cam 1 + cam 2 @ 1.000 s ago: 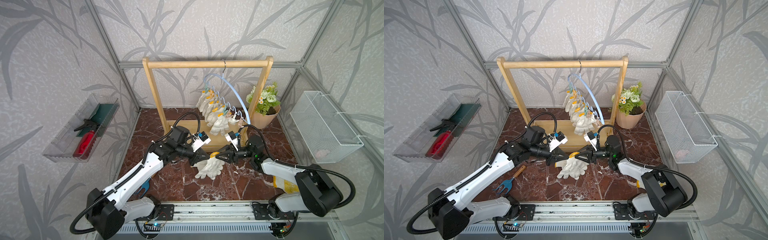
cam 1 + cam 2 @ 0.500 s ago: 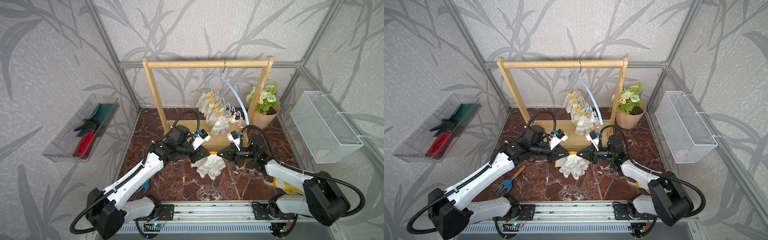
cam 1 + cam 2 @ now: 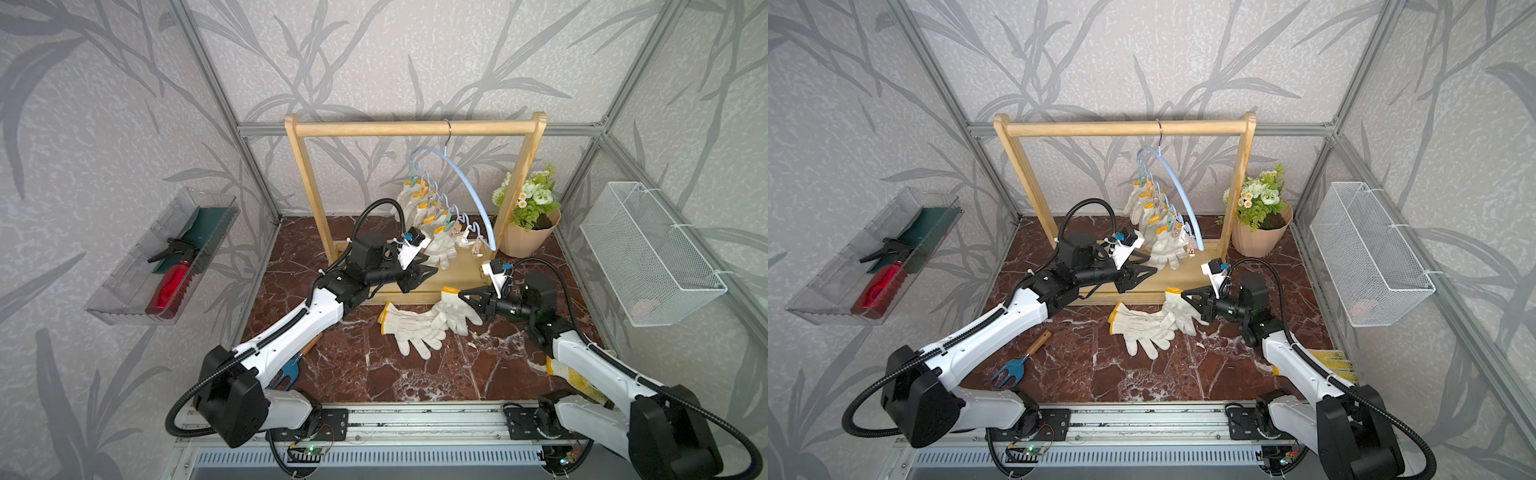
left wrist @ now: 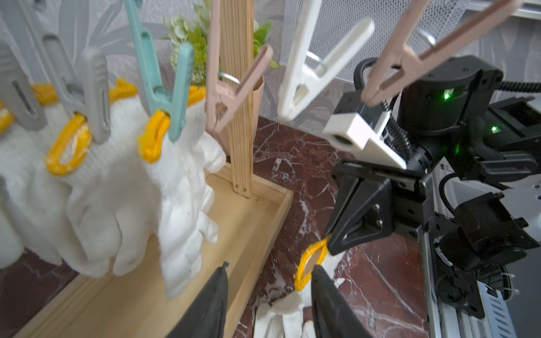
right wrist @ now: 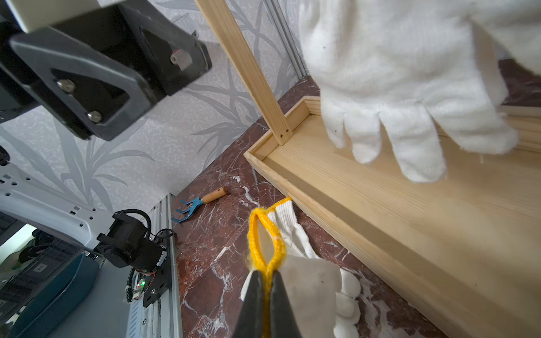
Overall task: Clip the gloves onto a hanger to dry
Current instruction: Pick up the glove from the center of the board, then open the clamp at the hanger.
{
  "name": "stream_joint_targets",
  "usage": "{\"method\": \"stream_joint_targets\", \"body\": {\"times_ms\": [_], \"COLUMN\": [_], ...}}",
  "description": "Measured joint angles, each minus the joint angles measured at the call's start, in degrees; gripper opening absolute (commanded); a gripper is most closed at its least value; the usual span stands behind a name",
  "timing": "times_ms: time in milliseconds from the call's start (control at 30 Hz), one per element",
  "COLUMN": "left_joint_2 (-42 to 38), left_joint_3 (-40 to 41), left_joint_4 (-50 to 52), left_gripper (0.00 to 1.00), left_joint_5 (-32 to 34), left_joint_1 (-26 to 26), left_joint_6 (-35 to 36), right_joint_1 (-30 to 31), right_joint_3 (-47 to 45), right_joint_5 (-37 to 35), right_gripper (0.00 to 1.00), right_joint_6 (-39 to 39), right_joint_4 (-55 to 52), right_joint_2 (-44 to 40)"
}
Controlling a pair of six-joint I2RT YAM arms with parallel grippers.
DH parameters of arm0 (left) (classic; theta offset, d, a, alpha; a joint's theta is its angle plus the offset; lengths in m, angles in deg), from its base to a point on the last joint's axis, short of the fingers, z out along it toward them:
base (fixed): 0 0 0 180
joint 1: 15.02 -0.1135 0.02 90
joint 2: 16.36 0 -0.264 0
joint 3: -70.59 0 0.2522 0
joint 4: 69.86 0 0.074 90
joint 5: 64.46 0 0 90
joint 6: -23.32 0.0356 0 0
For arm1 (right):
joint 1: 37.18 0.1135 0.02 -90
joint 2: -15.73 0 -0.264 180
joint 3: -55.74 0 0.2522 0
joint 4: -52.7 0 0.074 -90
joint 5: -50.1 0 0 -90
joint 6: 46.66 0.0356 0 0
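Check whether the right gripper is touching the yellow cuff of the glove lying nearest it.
Touching. The right wrist view shows the right gripper shut on the glove, with the yellow cuff trim pinched between its jaws.

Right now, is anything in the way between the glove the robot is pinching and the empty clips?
Nothing visible blocks it. The right gripper is shut on the yellow cuff of the glove, and the empty clips hang above it with open air between. The open left gripper hovers close beside that path, so it could get crowded.

Patterned glove (image 3: 1337, 360) half hidden under right arm (image 3: 1302, 362); pinkish item (image 3: 643, 308) in wire basket (image 3: 648, 249) unidentifiable.
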State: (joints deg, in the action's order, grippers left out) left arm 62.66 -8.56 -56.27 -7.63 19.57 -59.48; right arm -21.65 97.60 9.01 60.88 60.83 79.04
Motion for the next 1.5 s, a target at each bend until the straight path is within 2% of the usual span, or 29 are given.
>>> {"method": "stream_joint_targets", "body": {"times_ms": [400,867,1067,1233,1500], "left_joint_2": [7.5,11.6,12.9,14.9,15.9], "left_joint_3": [-7.1,-13.2,-14.2,-15.4,-16.3], "left_joint_4": [-9.4,-7.0,-5.0,-3.8,-4.7], "left_gripper": [0.49,0.38,0.38,0.43,0.43], "left_joint_5": [-0.7,12.1,15.6,14.8,9.1], "left_joint_1": [3.8,5.0,5.0,5.0,5.0], "left_joint_6": [3.7,6.9,8.2,8.9,8.7], "right_joint_1": [-0.3,-0.5,-0.6,-0.6,-0.7], "right_joint_3": [0.0,0.0,0.0,0.0,0.0], "right_joint_5": [-1.4,-1.8,-1.9,-1.8,-1.8], "right_gripper": [0.0,0.0,0.0,0.0,0.0], "right_joint_6": [-0.1,-0.7,-0.9,-1.1,-1.2], "right_joint_4": [-0.9,-1.8,-1.8,-1.8,-1.8], "right_joint_2": [0.0,0.1,0.4,0.5,0.8]}}
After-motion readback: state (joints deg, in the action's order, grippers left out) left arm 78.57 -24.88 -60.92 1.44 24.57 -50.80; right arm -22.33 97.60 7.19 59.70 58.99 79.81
